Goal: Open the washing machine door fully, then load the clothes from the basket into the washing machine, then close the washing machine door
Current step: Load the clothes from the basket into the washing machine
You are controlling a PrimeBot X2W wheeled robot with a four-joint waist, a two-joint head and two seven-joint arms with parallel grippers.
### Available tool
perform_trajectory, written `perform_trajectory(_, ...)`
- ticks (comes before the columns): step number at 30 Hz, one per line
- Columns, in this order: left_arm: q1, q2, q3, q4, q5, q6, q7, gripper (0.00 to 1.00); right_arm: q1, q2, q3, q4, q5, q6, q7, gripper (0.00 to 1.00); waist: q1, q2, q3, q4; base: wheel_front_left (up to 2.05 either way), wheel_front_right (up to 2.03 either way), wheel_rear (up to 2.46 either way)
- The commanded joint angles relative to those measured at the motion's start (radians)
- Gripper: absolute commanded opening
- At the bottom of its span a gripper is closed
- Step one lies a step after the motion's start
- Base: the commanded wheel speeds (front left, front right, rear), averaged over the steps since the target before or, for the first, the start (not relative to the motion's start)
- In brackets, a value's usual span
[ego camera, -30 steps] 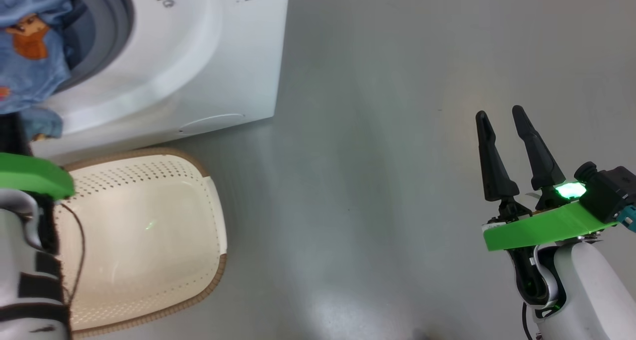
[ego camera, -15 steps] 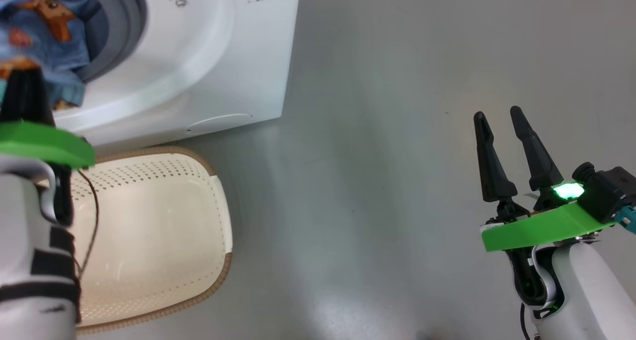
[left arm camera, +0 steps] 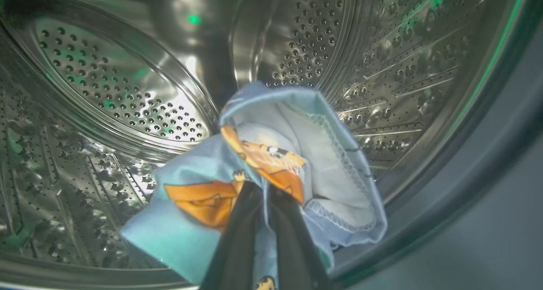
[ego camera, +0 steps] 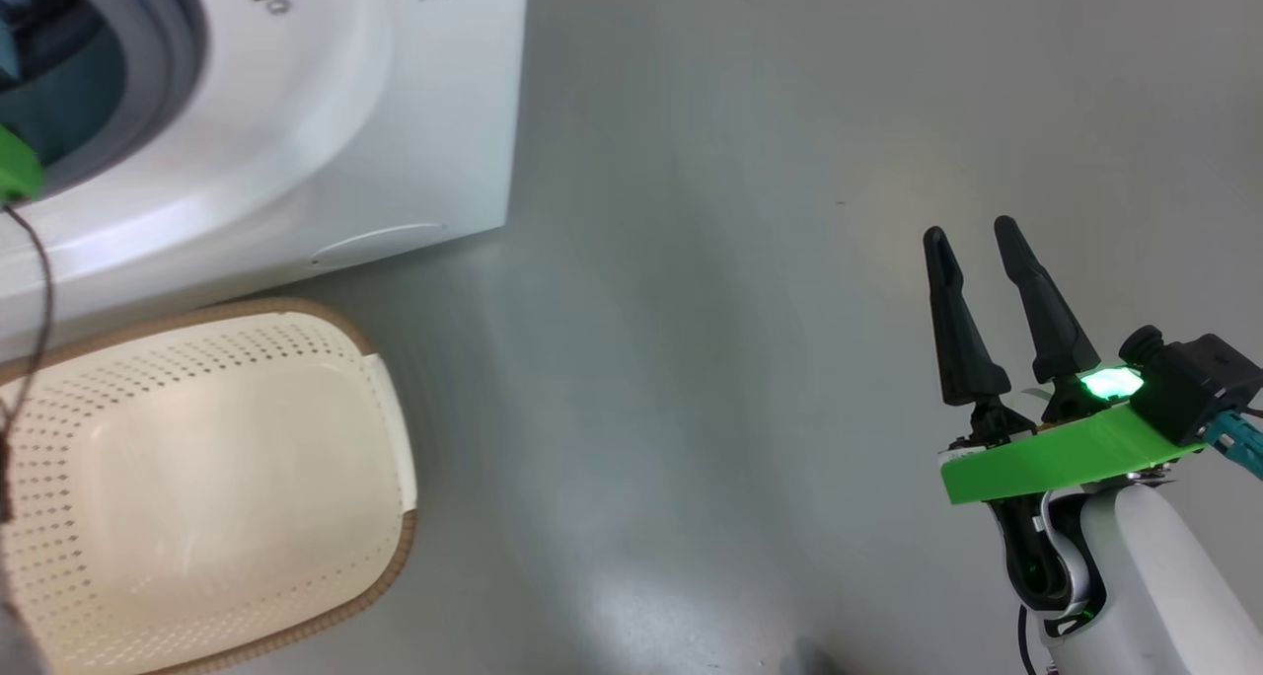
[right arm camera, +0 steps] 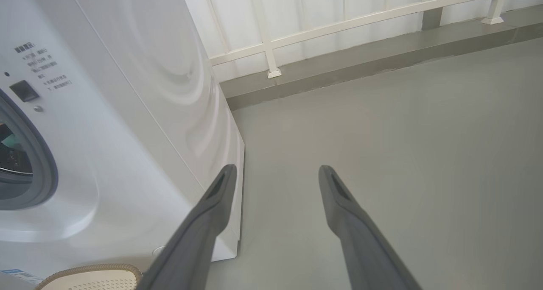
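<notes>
My left gripper (left arm camera: 264, 192) is inside the steel drum (left arm camera: 127, 95) of the washing machine (ego camera: 326, 112). It is shut on a piece of the clothes (left arm camera: 331, 163), a light-blue garment with orange prints that hangs bunched over the fingers. In the head view a green part of that arm (ego camera: 15, 167) sits at the drum opening. The cream basket (ego camera: 385, 438) stands on the floor in front of the machine, and what shows of its inside is bare. My right gripper (ego camera: 970, 233) hovers open over the floor far to the right, holding nothing. The washing machine door is out of view.
Grey floor (ego camera: 691, 310) stretches between the machine and my right arm. In the right wrist view the open right gripper (right arm camera: 278, 171) points past the machine's corner (right arm camera: 235, 154) toward a white railing (right arm camera: 339, 23) along a low kerb. The basket's rim (right arm camera: 91, 266) peeks in at the bottom.
My left gripper has carried the garment from the mouth of the drum deeper inside, out of the head view. The head camera has shifted. The right gripper stays open in place.
</notes>
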Motion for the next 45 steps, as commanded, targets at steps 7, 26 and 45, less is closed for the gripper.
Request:
perform_trajectory(7, -0.06, 0.099, 0.001, -0.037, 0.041, 0.039, -0.006, 0.0, -0.009, 0.001, 0.033, -0.021, 0.007, 0.006, -0.008, 1.0, 0.0, 0.0, 0.027, -0.055, 0.0, 0.0, 0.0)
perform_trajectory(26, -0.139, 0.143, -0.068, 0.258, 0.081, 0.058, 0.031, 1.0, 0.016, -0.001, 0.056, -0.011, 0.008, 0.006, -0.008, 1.0, 0.0, 0.0, -0.016, -0.075, 0.0, 0.0, 0.0)
perform_trajectory(45, 0.082, 0.058, -0.011, 0.038, -0.016, 0.034, -0.006, 1.0, 0.031, -0.049, 0.05, -0.005, 0.002, 0.006, -0.008, 1.0, 0.0, 0.0, -0.132, -0.013, 0.0, 0.0, 0.0)
